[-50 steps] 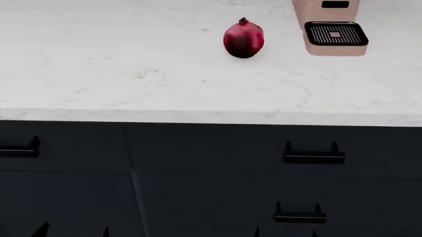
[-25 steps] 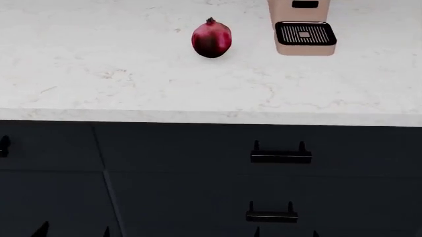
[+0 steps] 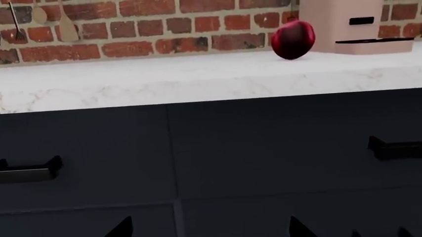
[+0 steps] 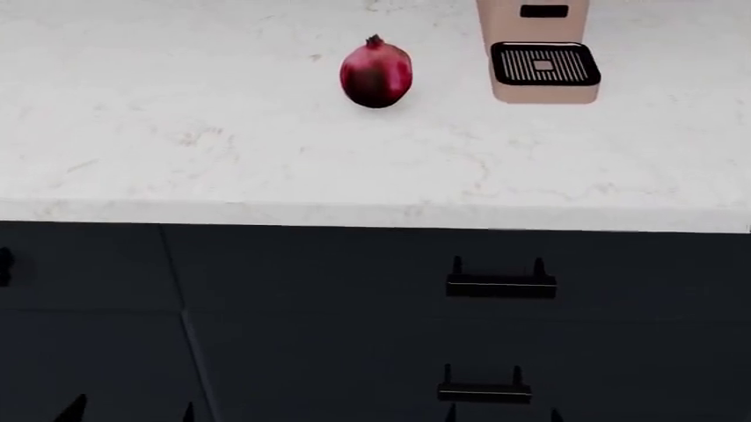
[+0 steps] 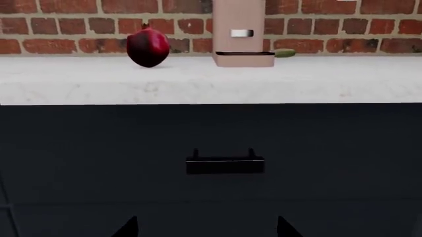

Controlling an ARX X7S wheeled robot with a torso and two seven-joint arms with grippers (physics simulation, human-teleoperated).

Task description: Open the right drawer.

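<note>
The right drawer [image 4: 352,272] is a dark, flat front under the white counter, and it is closed. Its black bar handle [image 4: 501,284] sits on two posts and shows centred in the right wrist view [image 5: 225,164]. My right gripper [image 5: 207,231] is open, level with the front below that handle and clear of it. Only its tips [image 4: 505,415] poke into the head view's lower edge. My left gripper [image 3: 211,232] is open too, facing the seam between two fronts. The handle [image 3: 394,148] is off to its side.
A red pomegranate [image 4: 375,73] and a pink appliance [image 4: 543,53] with a black grille stand on the counter [image 4: 235,167]. A lower drawer handle [image 4: 484,393] lies under the right drawer. Another handle [image 3: 29,170] belongs to the left drawer. A brick wall [image 5: 343,29] backs the counter.
The head view shifted to the right, so the pomegranate, appliance and handles slid left in the picture. They then dropped slightly. The drawer stays closed.
</note>
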